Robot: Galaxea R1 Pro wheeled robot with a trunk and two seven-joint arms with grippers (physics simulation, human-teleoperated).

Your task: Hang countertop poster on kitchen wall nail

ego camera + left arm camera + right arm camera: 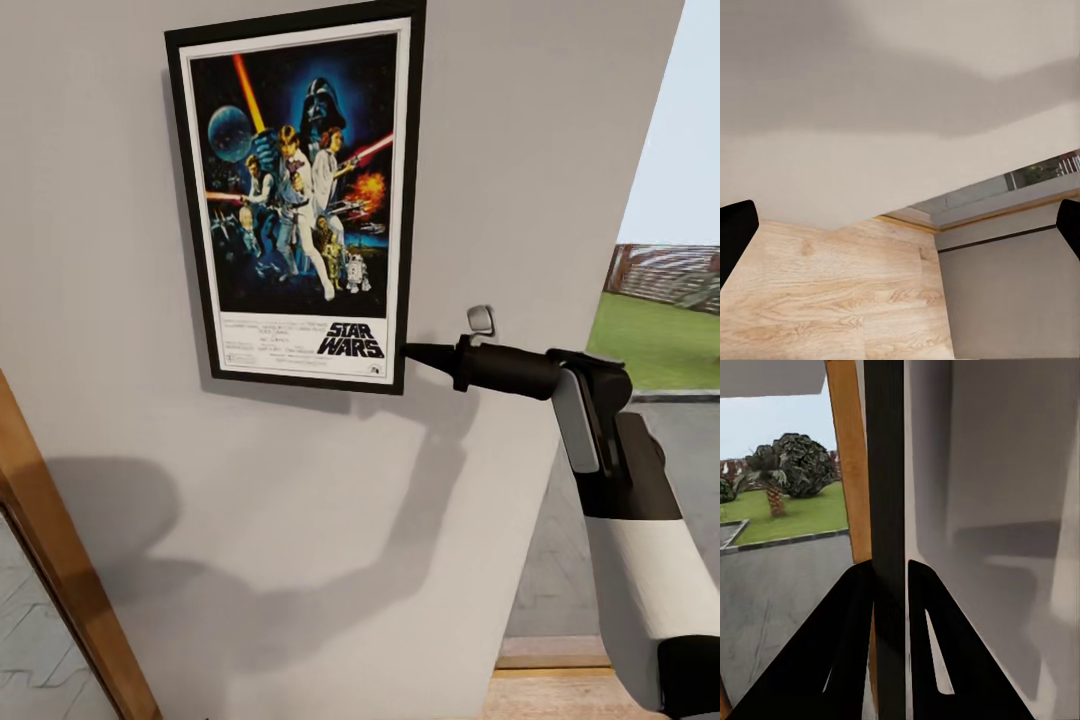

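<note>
The poster (298, 195) is upright just in front of the wall (300, 520), the right gripper (410, 352) pinching its lower right frame edge with 2 fingers (855, 645), holding it up. The left gripper (900, 232), fingers spread wide, carries nothing.

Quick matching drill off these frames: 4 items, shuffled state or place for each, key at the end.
Items:
1. poster
2. right gripper
3. left gripper
4. lawn

States:
A. open, over wood floor
B. outside, past the wall's edge
C. held up just off the wall
D. shut on the frame's lower right edge

Pairs: 1-C, 2-D, 3-A, 4-B
</note>
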